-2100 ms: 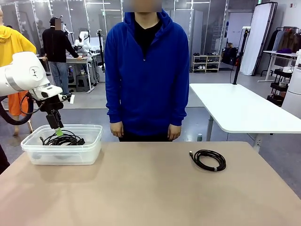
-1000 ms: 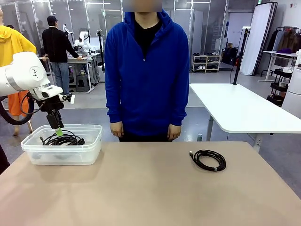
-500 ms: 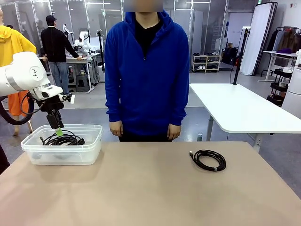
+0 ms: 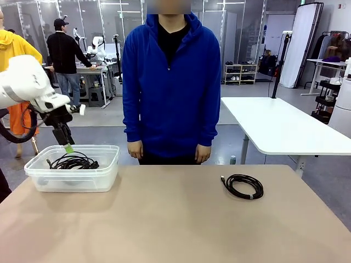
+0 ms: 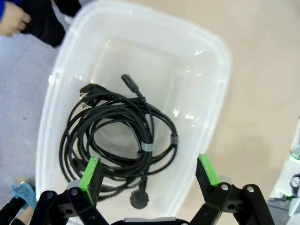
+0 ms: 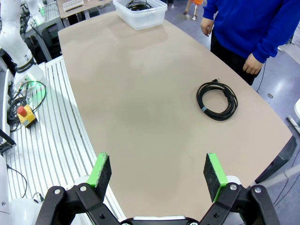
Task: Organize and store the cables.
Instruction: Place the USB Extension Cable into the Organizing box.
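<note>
Front view: left hand [image 4: 67, 147] hangs just above the clear bin [image 4: 104, 178] at the tabletop's [image 4: 164, 219] left far corner, coiled cables [image 4: 72, 161] inside; a lone cable coil [image 4: 243, 186] lies on the right side, person in blue hoodie [image 4: 171, 82] behind. Left wrist view: fingers [image 5: 90, 176] spread, empty, over the bin [image 5: 211, 93] and its cables [image 5: 117, 136]. Right wrist view: right hand [image 6: 157, 174] spread, empty, high over the tabletop [image 6: 131, 103]; loose coil [image 6: 217, 100] well apart from the bin [image 6: 140, 21].
</note>
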`<state>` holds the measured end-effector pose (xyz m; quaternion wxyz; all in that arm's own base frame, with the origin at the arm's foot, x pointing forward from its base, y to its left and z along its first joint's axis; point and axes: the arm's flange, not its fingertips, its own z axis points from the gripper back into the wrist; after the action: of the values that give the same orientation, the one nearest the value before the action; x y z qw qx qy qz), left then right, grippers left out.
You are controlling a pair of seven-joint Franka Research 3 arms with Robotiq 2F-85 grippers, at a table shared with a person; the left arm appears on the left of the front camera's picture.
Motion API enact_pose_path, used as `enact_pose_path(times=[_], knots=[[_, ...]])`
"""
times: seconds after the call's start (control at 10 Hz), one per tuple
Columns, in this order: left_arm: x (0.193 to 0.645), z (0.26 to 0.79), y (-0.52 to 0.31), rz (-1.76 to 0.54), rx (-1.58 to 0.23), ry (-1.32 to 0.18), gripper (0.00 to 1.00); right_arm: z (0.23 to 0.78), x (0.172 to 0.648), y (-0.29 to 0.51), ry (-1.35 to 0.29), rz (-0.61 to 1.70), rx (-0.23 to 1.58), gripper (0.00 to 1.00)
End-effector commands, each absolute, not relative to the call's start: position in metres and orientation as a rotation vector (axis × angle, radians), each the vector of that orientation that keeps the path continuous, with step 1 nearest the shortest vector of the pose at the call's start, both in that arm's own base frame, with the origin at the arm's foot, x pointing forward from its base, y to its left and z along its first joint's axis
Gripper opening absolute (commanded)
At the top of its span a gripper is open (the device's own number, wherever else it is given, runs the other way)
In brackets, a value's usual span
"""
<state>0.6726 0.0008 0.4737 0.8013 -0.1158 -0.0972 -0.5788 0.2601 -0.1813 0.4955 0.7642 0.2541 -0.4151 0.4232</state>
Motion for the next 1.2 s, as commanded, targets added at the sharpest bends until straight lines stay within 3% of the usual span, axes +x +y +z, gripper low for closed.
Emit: enact_pose_path(times=[0.0,0.3,0.7,1.0,1.1], knots=[[0.608,0.530,0.018,-1.238,-0.358,-0.321,1.00,0.502,0.299,-0.183,-0.872,0.892,0.586,1.00],[0.503,0.605,0.034,-1.156,-0.410,-0.454,1.00,0.520,0.319,-0.171,-0.831,0.905,0.561,1.00],[0.416,0.582,0.045,-1.114,-0.465,-0.629,1.00,0.533,0.375,-0.147,-0.832,0.959,0.513,1.00],[0.384,0.571,0.046,-1.129,-0.491,-0.657,1.00,0.530,0.449,-0.079,-0.750,1.032,0.470,1.00],[0.381,0.570,0.048,-1.135,-0.490,-0.667,1.00,0.522,0.469,-0.062,-0.729,1.039,0.383,1.00]])
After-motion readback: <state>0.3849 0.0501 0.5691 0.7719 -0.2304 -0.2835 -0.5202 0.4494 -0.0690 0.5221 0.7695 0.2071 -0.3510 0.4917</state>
